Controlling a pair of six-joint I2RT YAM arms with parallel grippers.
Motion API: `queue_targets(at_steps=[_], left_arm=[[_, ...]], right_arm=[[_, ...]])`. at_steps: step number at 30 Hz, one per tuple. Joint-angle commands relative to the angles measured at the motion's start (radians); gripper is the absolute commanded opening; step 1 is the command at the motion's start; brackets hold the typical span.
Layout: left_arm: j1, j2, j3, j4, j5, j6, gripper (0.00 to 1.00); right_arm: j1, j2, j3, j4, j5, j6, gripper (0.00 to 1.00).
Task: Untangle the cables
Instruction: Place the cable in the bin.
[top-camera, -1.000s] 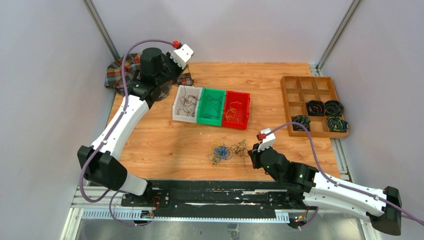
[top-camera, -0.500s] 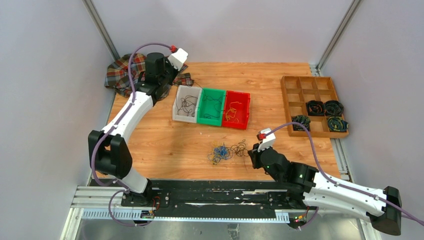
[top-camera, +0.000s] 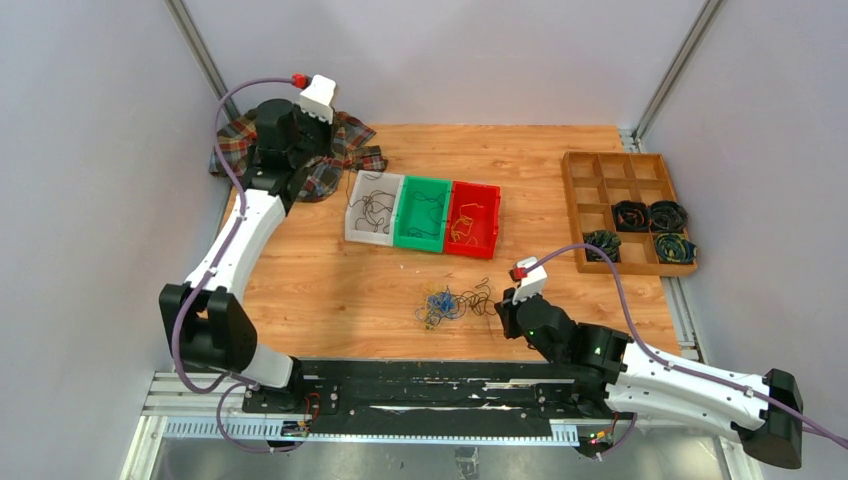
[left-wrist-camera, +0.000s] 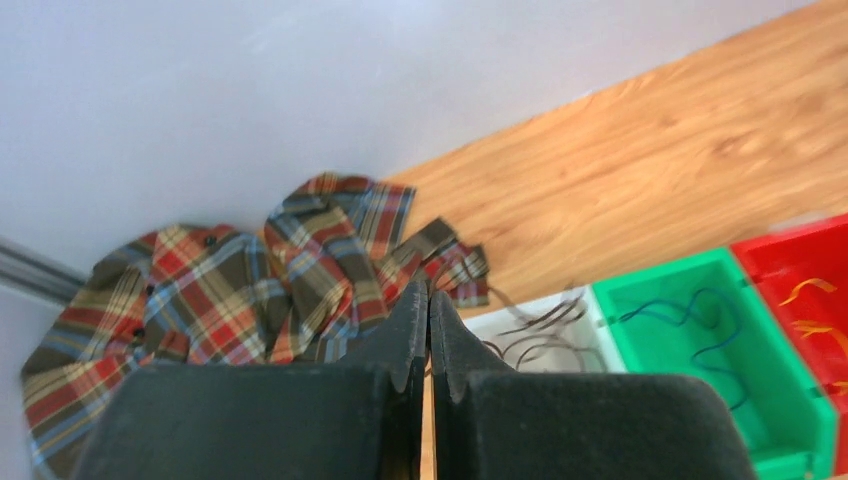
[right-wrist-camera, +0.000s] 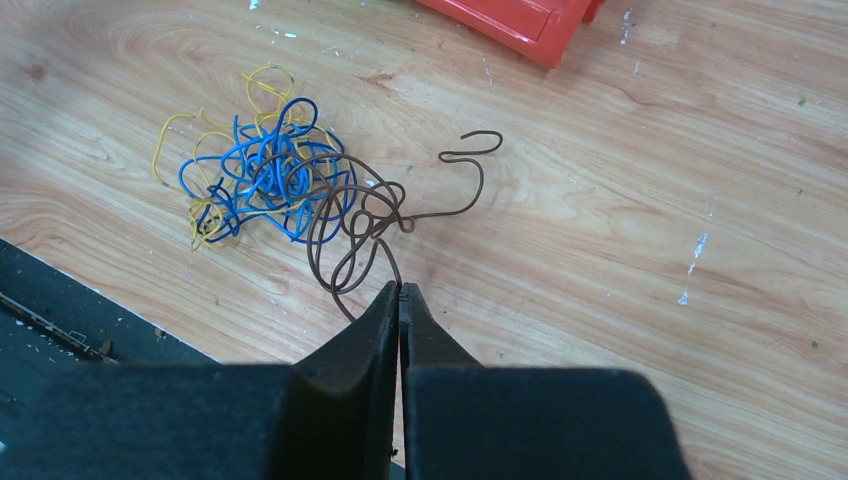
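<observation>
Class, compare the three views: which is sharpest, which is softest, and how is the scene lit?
Right wrist: sharpest, the cables and table grain crisp, the right gripper a flat black mass. Left wrist: softest, the plaid cloth and green bin slightly blurred. Top external: even, diffuse light, faint shadows; the cables too small to tell apart.

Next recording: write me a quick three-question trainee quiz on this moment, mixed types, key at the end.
1. True or false: the left arm's fingers stand open.
2. The tangled clump of thin blue, yellow and brown wires lies: A) in a plastic bin, B) on the wooden table, C) on the plaid cloth.
3. How many compartments of the wooden divided tray hold dark coiled bundles?
Key: 1 false; 2 B; 3 four.
</observation>
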Motion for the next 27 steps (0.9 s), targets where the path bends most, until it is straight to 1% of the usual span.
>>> queue_targets(at_steps=[1, 5, 8, 10, 18, 22, 27], left_arm=[[0.005, -0.065, -0.029, 0.098, 0.093, -0.115, 0.0], [0.004, -0.059, -0.053, 0.087, 0.092, -0.08, 0.01], [0.002, -0.04, -0.075, 0.102, 0.141, -0.035, 0.01], [-0.007, -0.016, -0.079, 0.102, 0.139, -0.013, 0.01], [-0.023, 0.06, -0.074, 0.093, 0.069, 0.078, 0.0], [-0.043, 0.099, -0.068, 0.089, 0.002, 0.131, 0.0], [-0.086, 0.125, -0.091, 0.089, -0.029, 0.222, 0.0]], right_arm=[[0.004, 0.003, 0.009, 0.014, 0.001, 0.007, 0.0], [0.004, 0.007, 0.007, 0.017, -0.002, 0.009, 0.0], [0.004, 0.01, 0.001, 0.028, 0.0, 0.009, 0.0], [0.002, 0.018, 0.0, 0.036, -0.001, 0.009, 0.01], [0.002, 0.031, 0.005, 0.04, 0.004, -0.003, 0.01], [-0.002, 0.027, 0.005, 0.039, 0.006, -0.008, 0.01], [-0.008, 0.029, 0.0, 0.037, 0.003, 0.0, 0.0]])
